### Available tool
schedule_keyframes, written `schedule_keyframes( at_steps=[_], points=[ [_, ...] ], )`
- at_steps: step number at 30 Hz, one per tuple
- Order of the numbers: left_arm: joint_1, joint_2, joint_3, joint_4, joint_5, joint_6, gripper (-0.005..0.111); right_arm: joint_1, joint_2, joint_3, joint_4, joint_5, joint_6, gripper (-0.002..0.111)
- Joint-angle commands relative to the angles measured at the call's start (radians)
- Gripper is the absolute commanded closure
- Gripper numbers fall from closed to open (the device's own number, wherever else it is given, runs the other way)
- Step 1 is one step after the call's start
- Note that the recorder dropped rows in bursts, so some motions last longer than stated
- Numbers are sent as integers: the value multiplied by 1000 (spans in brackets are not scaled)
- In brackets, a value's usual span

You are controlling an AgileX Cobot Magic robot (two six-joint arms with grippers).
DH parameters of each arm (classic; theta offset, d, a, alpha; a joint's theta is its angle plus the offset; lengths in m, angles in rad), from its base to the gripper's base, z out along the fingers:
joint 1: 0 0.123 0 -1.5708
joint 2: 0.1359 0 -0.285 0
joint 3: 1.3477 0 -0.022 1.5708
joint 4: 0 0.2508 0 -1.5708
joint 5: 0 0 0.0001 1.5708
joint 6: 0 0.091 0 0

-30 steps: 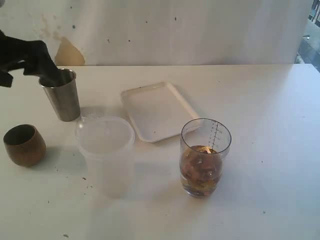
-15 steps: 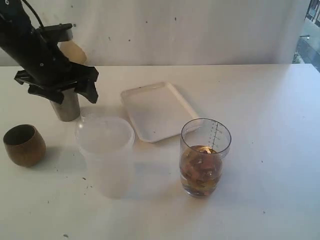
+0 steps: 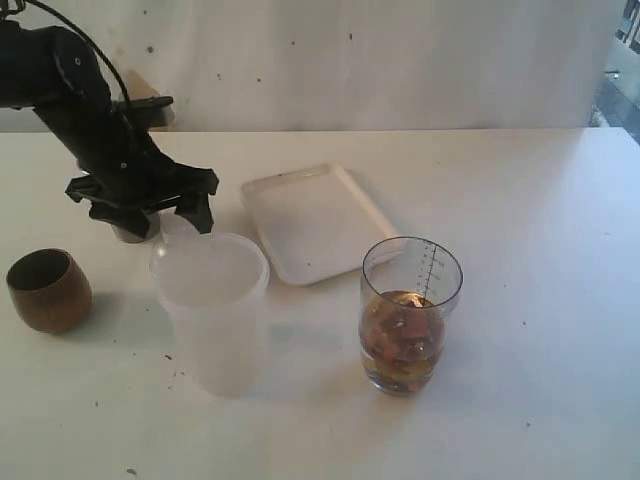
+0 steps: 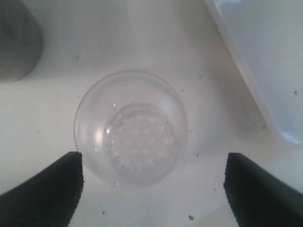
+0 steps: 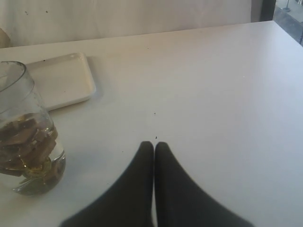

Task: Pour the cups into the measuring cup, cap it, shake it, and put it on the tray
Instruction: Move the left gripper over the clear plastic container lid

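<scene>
The left claw (image 3: 150,213) hung spread wide and empty above a clear round cup (image 4: 131,127), which stood upright on the tabletop toward its left edge, just beside the steel tumbler (image 4: 16,42). The fingers flanked the cup without touching it. The part-filled measuring cup (image 3: 411,315) stood well apart toward the near edge, closer to the right claw (image 5: 154,146), which was pinched shut on nothing.

Left arm (image 3: 85,115): black, bent, wrist angled downward.
Left claw (image 3: 150,212): jaws spread wide, pointing down, gripping nothing.
Right claw (image 5: 154,149): fingers pressed together, closed.
</scene>
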Motion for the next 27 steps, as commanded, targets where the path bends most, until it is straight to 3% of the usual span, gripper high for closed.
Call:
schedule_keyframes(
  at_steps=[1, 22, 27],
  points=[
    [-4, 5, -6, -25, -78, -5, 30, -5, -4, 5, -3, -1, 5, 108],
    [-4, 62, -6, -33, -62, -11, 30, -5, -4, 5, -3, -1, 5, 108],
    [-4, 62, -57, -36, -26, -9, 30, -5, -4, 5, -3, -1, 5, 108]
  ],
)
